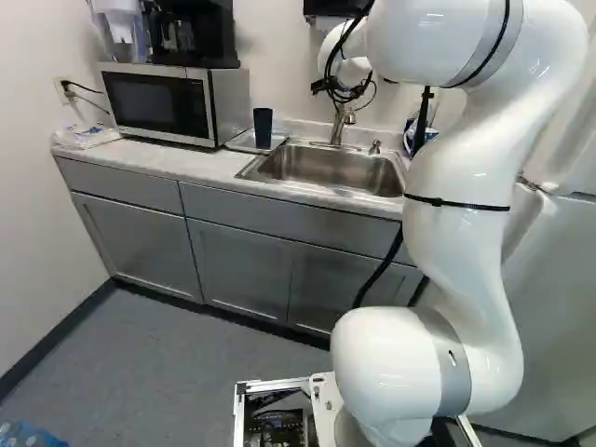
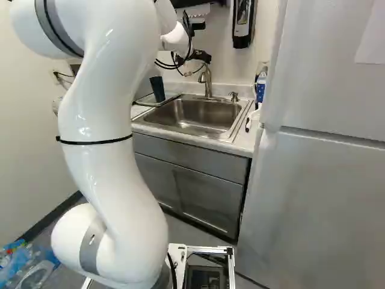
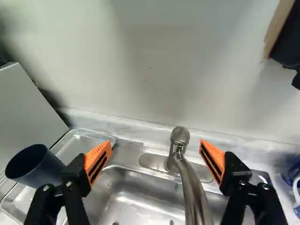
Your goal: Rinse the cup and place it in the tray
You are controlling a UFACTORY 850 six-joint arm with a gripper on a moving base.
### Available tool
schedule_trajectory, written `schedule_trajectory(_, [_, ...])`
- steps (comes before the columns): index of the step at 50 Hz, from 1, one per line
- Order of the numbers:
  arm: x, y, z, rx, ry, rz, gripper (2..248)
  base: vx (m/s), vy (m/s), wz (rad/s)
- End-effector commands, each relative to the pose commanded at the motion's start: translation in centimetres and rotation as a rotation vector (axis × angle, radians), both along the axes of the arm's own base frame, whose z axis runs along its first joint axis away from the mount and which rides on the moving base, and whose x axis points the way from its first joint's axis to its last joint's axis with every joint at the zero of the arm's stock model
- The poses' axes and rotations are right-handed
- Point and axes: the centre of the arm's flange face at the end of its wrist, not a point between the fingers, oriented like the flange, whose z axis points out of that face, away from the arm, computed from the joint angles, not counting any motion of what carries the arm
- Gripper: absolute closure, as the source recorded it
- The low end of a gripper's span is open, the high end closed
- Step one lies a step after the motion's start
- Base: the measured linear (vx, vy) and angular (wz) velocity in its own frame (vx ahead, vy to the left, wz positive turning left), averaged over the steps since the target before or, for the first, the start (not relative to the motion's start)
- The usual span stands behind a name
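Observation:
High over the back of the sink, my gripper shows small and dark in the right base view. In the wrist view the gripper is open, its orange-padded fingers wide apart with nothing held. The dark blue cup stands on the metal tray, left of the sink in the left base view. Seen from the wrist, the cup is outside the fingers, beyond one of them, mouth uncovered, over the tray. The faucet rises between and below the fingers, untouched.
The steel sink is set into the counter. A microwave stands beside the tray, and the wall is close behind the faucet. At the right of the right base view stands a tall fridge.

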Motion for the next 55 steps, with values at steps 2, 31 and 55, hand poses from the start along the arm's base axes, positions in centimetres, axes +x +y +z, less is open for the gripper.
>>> schedule_trajectory(2, [-0.3,-0.2,0.0,0.000,0.001,-0.004,3,0.000,0.000,0.000])
schedule_trajectory(31, [-6.0,-1.6,0.0,0.011,0.075,-0.035,3,0.000,0.000,0.000])
schedule_trajectory(55, [-11.2,-1.6,-0.4,0.024,0.151,-0.043,3,0.000,0.000,0.000])
